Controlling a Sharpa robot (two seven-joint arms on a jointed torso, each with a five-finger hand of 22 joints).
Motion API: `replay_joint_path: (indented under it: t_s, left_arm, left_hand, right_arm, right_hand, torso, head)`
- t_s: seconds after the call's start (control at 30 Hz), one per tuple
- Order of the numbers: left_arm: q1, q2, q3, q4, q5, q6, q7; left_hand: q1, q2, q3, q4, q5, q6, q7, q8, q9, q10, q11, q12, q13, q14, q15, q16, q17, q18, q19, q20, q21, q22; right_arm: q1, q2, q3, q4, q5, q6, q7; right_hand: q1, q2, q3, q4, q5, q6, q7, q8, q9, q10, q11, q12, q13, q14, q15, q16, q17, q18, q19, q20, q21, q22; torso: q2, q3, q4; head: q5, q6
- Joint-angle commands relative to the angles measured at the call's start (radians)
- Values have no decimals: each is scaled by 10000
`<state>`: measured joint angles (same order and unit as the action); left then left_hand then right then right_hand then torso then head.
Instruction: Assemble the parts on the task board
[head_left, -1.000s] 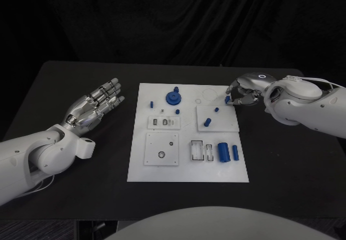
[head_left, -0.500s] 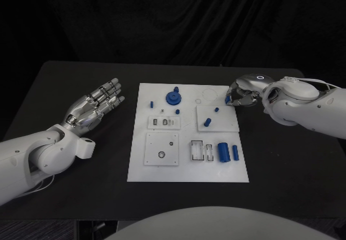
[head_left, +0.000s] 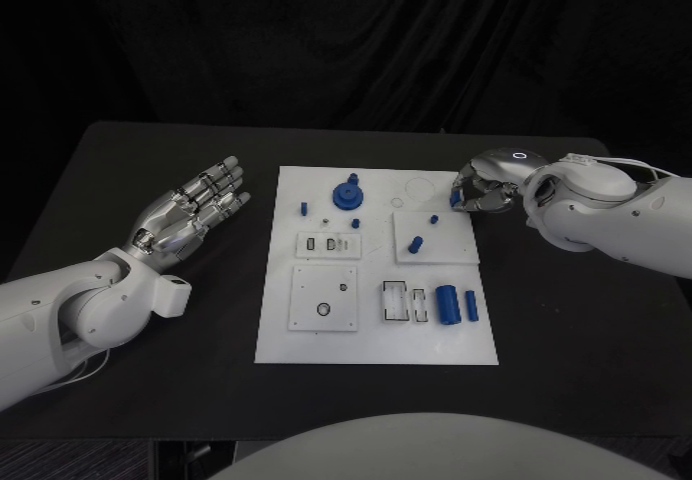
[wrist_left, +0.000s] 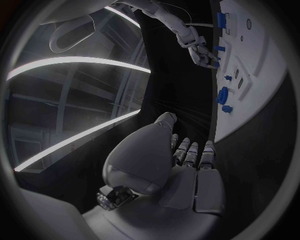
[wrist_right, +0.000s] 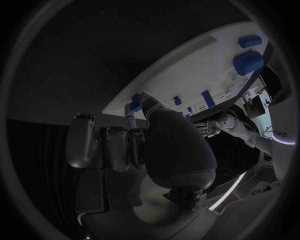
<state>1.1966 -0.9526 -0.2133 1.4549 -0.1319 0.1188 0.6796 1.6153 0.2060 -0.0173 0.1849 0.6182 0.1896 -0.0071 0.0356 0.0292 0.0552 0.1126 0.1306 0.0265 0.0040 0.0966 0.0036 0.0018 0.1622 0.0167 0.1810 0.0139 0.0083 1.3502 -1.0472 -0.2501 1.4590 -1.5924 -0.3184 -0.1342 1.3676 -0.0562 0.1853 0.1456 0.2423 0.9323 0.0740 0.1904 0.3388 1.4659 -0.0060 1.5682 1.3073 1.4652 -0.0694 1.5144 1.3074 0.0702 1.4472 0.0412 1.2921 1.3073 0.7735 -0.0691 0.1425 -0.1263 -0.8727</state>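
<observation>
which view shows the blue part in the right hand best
The head view: the right hand pinches the small blue part over the task board, at its far right edge. The right wrist view shows it at the fingertips, partly hidden. The left wrist view shows it tiny.

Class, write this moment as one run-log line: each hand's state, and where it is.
right hand: pinches small blue part at task board far right edge | left hand: open, palm down, left of board, holds nothing

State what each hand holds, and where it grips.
The right hand pinches a small blue part at the board's edge; which end, unclear. The left hand holds nothing.
</observation>
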Motion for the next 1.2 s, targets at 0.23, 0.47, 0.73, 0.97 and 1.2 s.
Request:
replay_joint_path:
  t_s: [0.23,0.47,0.73,0.97,1.2]
  left_arm:
    - [-16,-8,8,13,43,184,1016]
    - [-18,-48,8,23,43,168,1002]
    - [-19,36,8,-9,44,162,965]
    - [-19,125,8,-29,44,201,941]
    - [-20,145,8,-53,44,209,918]
  left_hand:
    - [-89,-3,63,-19,-62,-36,3,-31,-7,2,94,-63,-15,-22,83,-26,-9,-82,24,64,8,12]
    - [-96,-1,68,-16,-66,-29,5,-31,-5,4,100,-54,-13,-18,89,-24,-6,-82,29,69,12,14]
    - [-104,-4,70,-13,-68,-23,4,-29,-4,7,103,-48,-12,-16,93,-23,-5,-82,30,74,12,14]
    - [-105,-4,70,-13,-69,-23,4,-29,-4,8,103,-47,-12,-17,94,-24,-6,-82,29,74,12,14]
    - [-134,-7,67,8,-99,-30,3,-30,-5,7,109,-47,-12,-21,97,-26,-8,-81,25,80,9,12]
  right_arm:
    - [-28,-116,14,217,-60,-607,-125]
    - [372,-533,35,1201,-60,-695,-292]
    - [1114,-132,36,2250,-60,370,-431]
    - [1120,656,24,2369,-440,895,-275]
    - [776,1475,23,2317,-1129,1004,-329]
  right_hand:
    - [104,335,91,-124,428,171,-69,274,297,1049,-163,26,2635,835,-106,-31,1785,-65,-44,-72,-36,1668]
    - [255,302,132,-279,710,262,-68,415,459,1049,-169,26,2635,842,-125,-25,1796,-74,-17,-95,-20,1694]
    - [243,272,125,-323,903,363,-114,509,564,1049,-192,26,2635,861,-136,10,1844,-76,5,-103,-13,1712]
    - [268,240,163,-460,1282,430,-102,596,694,1049,-205,26,2635,876,-166,33,1873,-73,29,-139,-30,1727]
    - [233,201,148,-486,1343,457,-109,616,728,1049,-212,26,2635,885,-173,50,1896,-83,60,-146,16,1747]
  torso:
    - [0,1,-5]
    - [1,3,2]
    - [7,-3,-14]
    - [16,5,-11]
    - [2,4,-12]
  head:
    - [45,1]
    - [78,1]
    - [43,1]
    - [108,1]
    - [75,1]
